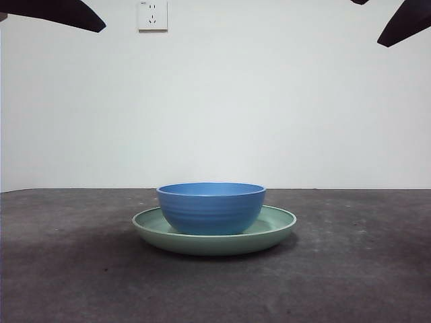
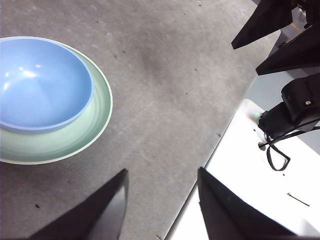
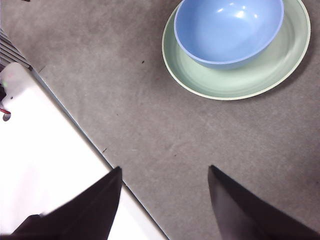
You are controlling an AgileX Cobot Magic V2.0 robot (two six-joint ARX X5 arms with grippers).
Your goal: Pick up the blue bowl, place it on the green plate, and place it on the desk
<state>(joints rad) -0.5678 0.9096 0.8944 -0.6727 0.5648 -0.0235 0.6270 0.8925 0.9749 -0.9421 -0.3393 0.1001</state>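
Note:
The blue bowl [image 1: 211, 208] stands upright and empty inside the green plate [image 1: 277, 224] on the desk [image 1: 363, 269], in the middle of the front view. The bowl [image 2: 40, 82] and plate [image 2: 75, 140] show in the left wrist view, and the bowl [image 3: 227, 30] and plate [image 3: 250, 80] in the right wrist view. My left gripper [image 2: 162, 200] is open and empty, high above the desk and well away from the plate. My right gripper [image 3: 165, 200] is open and empty, also raised and apart from the plate. Both arms show only as black tips at the front view's top corners.
A white wall with a socket [image 1: 152, 15] stands behind the desk. A white surface [image 2: 260, 190] borders the desk edge near my left arm, with a black device and cable [image 2: 295, 107]. A white surface [image 3: 45, 165] borders the desk near my right arm.

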